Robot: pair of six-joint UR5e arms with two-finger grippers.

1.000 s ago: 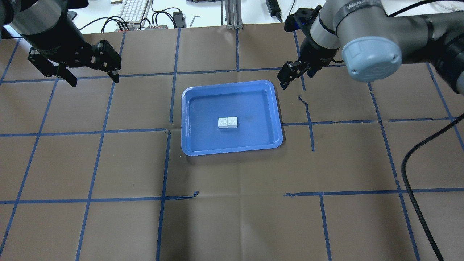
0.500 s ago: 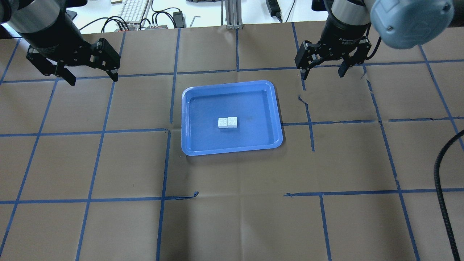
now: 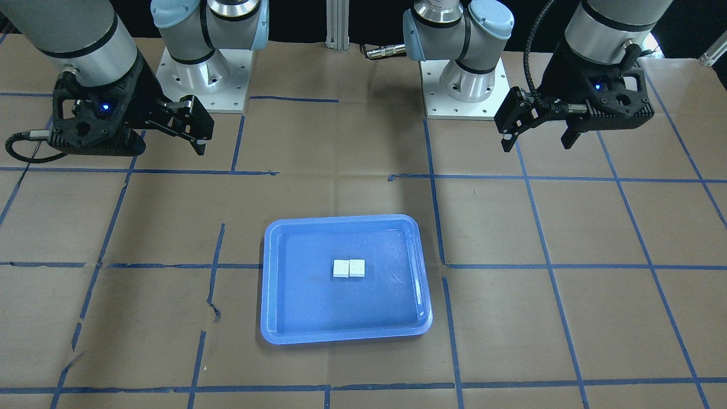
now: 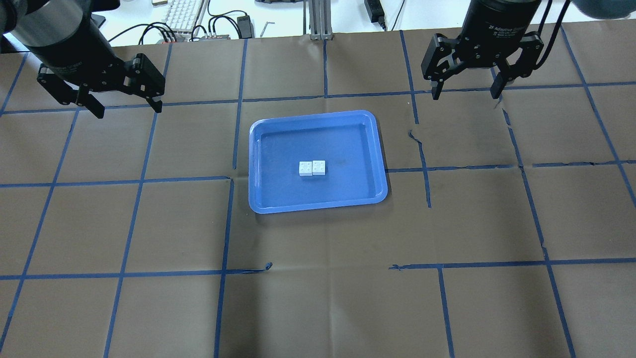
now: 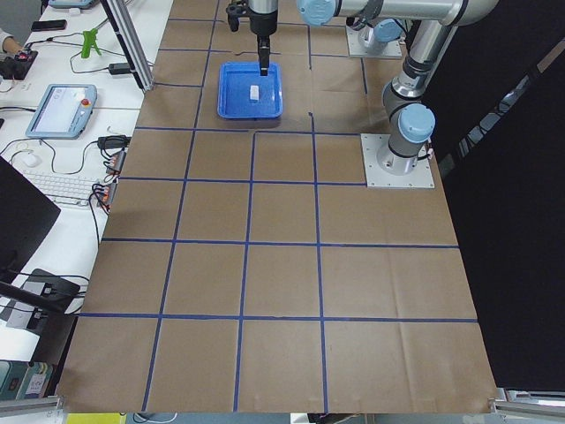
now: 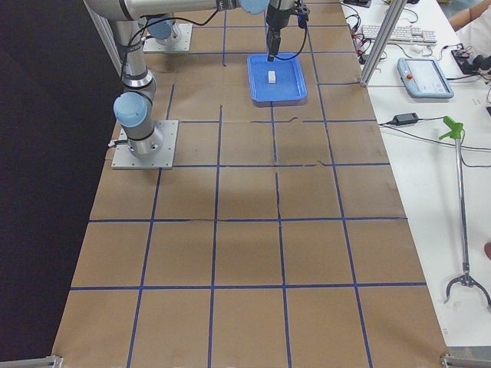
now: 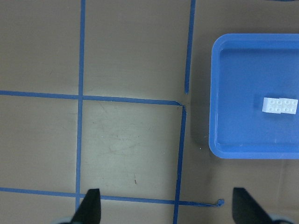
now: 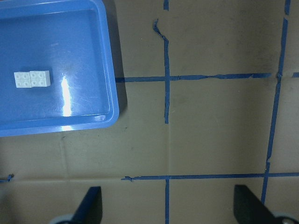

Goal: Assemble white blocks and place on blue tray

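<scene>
The two toy bricks [image 4: 312, 168] sit side by side, touching, near the middle of the tray [image 4: 318, 205], which lies on the table [image 4: 318, 298]. The left gripper [image 4: 128, 109] hangs above the table off the tray's left side and the right gripper [image 4: 465, 94] off its right, both well apart from it.

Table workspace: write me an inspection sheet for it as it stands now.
Surface: table covered in brown paper with a blue tape grid, tape frayed in places.
Job's things: white blocks side by side, touching, in the middle of the blue tray.
Clutter: nothing seen.
Grippers: left gripper and right gripper on either side of the tray, jaws open, empty.
Cables: black cable along the left arm's wrist.
Surroundings: keyboard on the desk past the table.
</scene>
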